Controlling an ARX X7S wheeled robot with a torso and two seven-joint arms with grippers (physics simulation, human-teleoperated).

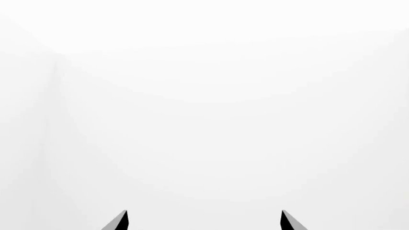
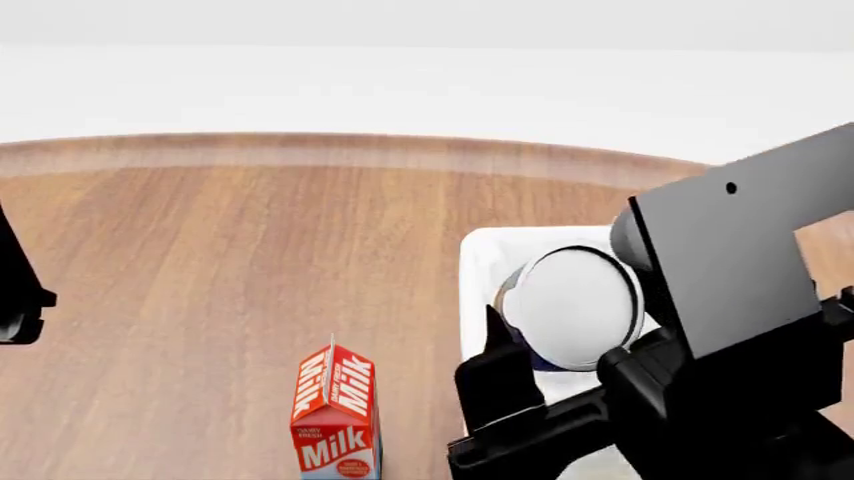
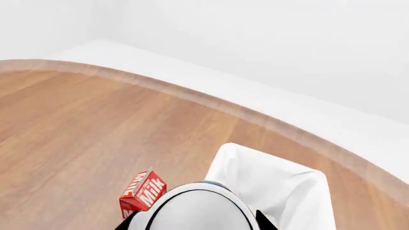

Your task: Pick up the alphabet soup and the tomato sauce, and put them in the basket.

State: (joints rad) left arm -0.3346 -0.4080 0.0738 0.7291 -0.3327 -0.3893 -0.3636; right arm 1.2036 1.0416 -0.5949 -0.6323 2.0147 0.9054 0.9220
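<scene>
1. right gripper [image 2: 567, 375] is clamped on the alphabet soup [image 2: 571, 305], can upright with its silver top up.
2. beyond the can sits the basket [image 2: 483, 262], near the desk's right edge.
3. left gripper [image 1: 203, 221] is spread, empty; tomato sauce not in view.

The round-edged wooden bench [image 2: 227, 260] with a brown grain is filling most of the head view, its pale curved rim running across the upper part of the frame. A red and white milk carton [image 2: 335, 415] is standing upright on it at the lower centre. Just right of the carton, a whitish rectangular basket with a white cloth liner [image 2: 483, 262] is sitting on the bench at the right of the frame, largely covered by what is in front of it.
</scene>
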